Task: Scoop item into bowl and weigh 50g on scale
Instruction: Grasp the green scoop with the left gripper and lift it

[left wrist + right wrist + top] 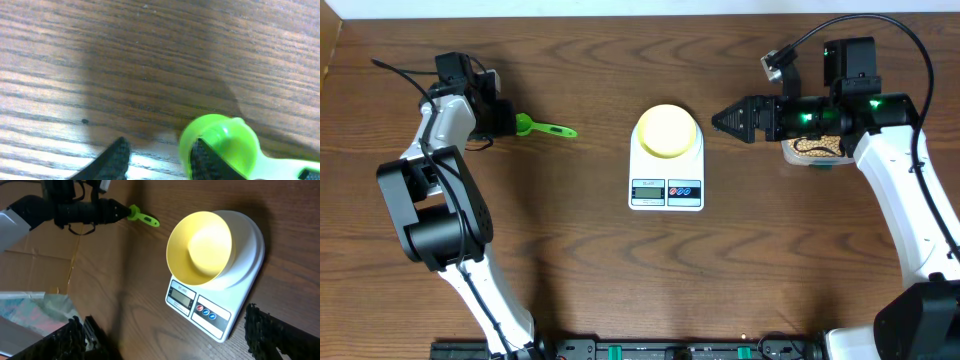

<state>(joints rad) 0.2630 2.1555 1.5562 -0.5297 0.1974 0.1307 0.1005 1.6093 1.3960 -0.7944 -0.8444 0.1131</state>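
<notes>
Straddling the rim of the green scoop (222, 142), the left pincer (157, 156) stood partly open; the right pincer (170, 332) gaped wide near the scale (245, 275) carrying the yellow bowl (200, 247).

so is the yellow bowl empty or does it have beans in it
Empty: the bowl, upright on the scale, shows only bare yellow inside.

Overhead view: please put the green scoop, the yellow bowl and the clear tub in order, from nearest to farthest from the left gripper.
1. Green scoop, right beside the left gripper, at the picture's left.
2. Yellow bowl, in the middle, on the scale.
3. Clear tub, at the picture's right side.
</notes>
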